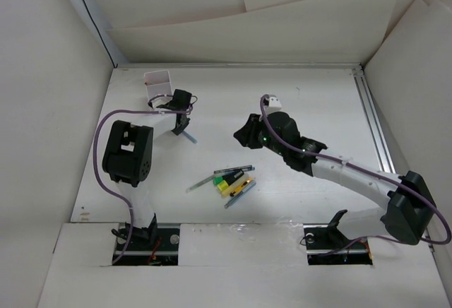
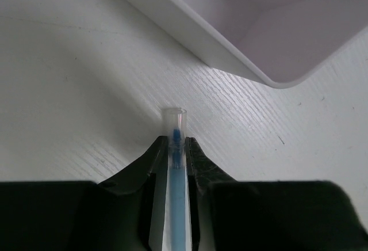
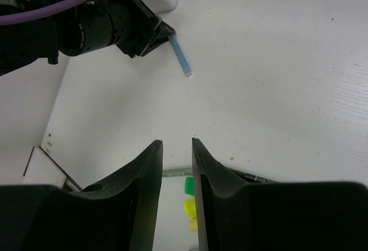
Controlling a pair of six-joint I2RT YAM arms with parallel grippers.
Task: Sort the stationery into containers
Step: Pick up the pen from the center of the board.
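Left gripper (image 2: 177, 141): clenched on a blue pen (image 2: 176, 196). Both fingers press against the barrel from either side.
Blue pen, position: it runs lengthwise between the left fingers. Its clear capped end pokes out just past the fingertips. Whether the cap touches the table (image 1: 318, 103) cannot be told.
Blue pen, seen from the right wrist: a stretch of the blue barrel slants out of the black left jaws, above bare table surface.
Container (image 1: 159, 84): white, open-topped, standing at the far left of the table. The left gripper is just beside it on its right side. In the left wrist view its rounded corner lies near the pen's capped end, apart from it. Its inner divisions cannot be made out.
Right gripper (image 3: 177, 144): released. The fingers stand parallel with a narrow gap, and nothing lies between them.
Right gripper, position: near the table's middle, well apart from the container and pointed toward the left gripper.
Remaining stationery (image 1: 227, 181): a loose cluster on the table's near middle, between the two arms. It holds yellow-green highlighters (image 1: 224, 185) with black parts and several thin pens lying aslant, some touching.
Cluster, contact: neither gripper touches it.
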